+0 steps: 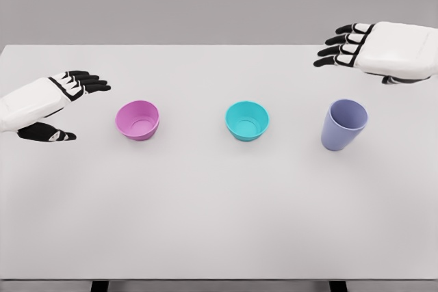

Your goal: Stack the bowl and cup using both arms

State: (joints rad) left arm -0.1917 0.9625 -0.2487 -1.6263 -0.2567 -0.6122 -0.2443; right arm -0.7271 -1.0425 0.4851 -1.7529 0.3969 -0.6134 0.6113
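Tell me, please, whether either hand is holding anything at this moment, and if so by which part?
Nothing is held: the left hand and the right hand are both open, clear of the bowls and cup.

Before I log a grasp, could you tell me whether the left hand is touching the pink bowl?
Apart. The head view shows bare table between the left hand and the pink bowl.

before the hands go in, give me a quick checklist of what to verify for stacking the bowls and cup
1. Left hand open and holding nothing: ok.
2. Right hand open and holding nothing: ok.
3. Pink bowl upright, clear path from the left hand: ok.
4. Teal bowl upright, apart from its neighbours: ok.
5. Purple cup upright, nothing inside: ok.
6. Whether the cup will fit in a bowl: cannot tell.
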